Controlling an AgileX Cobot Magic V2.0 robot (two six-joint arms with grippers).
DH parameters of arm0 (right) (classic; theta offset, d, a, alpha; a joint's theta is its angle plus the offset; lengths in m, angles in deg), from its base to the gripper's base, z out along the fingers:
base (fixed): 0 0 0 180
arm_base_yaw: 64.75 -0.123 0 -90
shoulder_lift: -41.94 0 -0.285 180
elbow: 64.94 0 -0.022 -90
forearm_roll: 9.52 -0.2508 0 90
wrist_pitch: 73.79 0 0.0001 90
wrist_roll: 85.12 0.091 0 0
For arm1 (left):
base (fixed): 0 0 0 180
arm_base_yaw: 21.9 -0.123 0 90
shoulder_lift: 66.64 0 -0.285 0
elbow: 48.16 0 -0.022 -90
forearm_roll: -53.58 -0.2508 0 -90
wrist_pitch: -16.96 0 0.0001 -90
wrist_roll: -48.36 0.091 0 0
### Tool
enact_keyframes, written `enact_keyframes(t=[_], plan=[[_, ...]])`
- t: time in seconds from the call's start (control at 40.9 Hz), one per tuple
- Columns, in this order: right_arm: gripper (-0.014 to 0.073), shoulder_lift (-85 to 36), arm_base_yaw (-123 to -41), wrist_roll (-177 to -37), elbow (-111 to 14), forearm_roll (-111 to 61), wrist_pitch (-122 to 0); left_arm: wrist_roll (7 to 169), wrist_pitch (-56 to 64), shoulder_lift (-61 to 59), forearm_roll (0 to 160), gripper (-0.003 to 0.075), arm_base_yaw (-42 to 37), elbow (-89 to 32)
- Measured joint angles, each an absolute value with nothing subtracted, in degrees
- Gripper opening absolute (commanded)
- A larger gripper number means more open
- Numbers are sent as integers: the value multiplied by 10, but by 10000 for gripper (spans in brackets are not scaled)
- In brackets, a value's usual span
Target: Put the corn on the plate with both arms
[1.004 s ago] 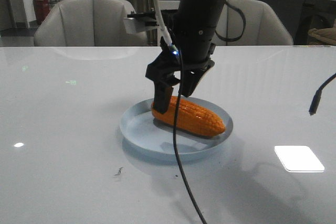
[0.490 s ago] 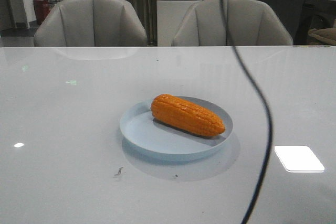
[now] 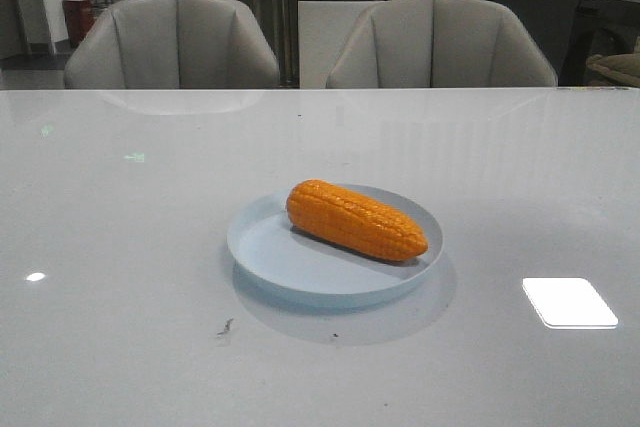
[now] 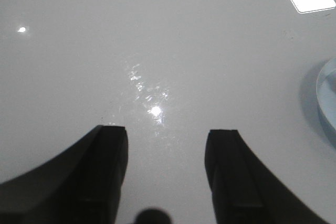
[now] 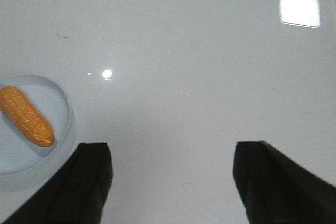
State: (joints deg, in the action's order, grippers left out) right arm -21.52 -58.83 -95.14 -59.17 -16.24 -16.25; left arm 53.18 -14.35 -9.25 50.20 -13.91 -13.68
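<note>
Both hands, left (image 4: 167, 169) and right (image 5: 173, 182), wide apart, empty; corn (image 3: 355, 220) on plate (image 3: 262, 247).

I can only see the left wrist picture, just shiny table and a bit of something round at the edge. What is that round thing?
Observer: It's the plate, pale blue, seen whole in the front view.
Operator: Is the corn on it?
Observer: Yes, the corn lies on its side inside the rim, slanting across the plate.
Operator: Is anybody holding it?
Observer: No. In the right wrist view the right tool is open above bare table, apart from the plate.
Operator: And my tool?
Observer: The left tool is open too, and neither arm shows in the front view.
</note>
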Motion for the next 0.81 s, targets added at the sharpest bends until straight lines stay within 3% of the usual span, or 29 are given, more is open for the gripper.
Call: enact_keyframes(t=[0.294,0.514,0.808], plan=[[583,-49,-542,-922,-373,-162,-189,532,-143,-93,502,400,-139,-137],[583,-50,-545,-921,-353,-170,-203,532,-143,-93,502,400,-139,-137],[583,-84,-620,-921,-353,-193,-215,532,-143,-93,502,400,-139,-137]])
